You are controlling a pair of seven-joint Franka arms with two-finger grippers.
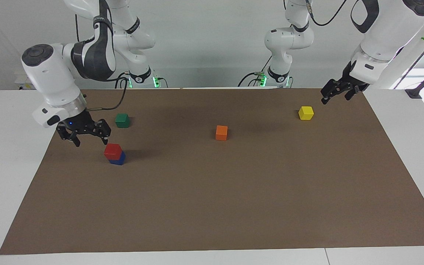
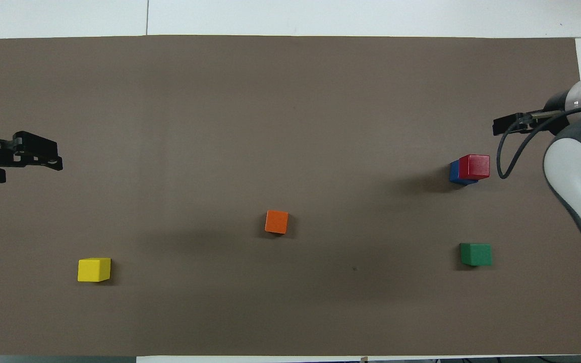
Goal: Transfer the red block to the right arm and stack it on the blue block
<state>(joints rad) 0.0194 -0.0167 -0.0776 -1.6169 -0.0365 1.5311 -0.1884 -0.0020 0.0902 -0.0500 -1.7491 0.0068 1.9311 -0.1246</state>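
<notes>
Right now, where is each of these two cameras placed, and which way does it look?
Facing view: high across the table, facing the robots; shows part of both arms, the right gripper open, raised beside the red block stacked on the blue block, the left gripper waiting over the brown mat.
Overhead view: above the robots' end, looking steeply down; shows only the grippers and a forearm.
Shared: the stack, green block, orange block, yellow block.
</notes>
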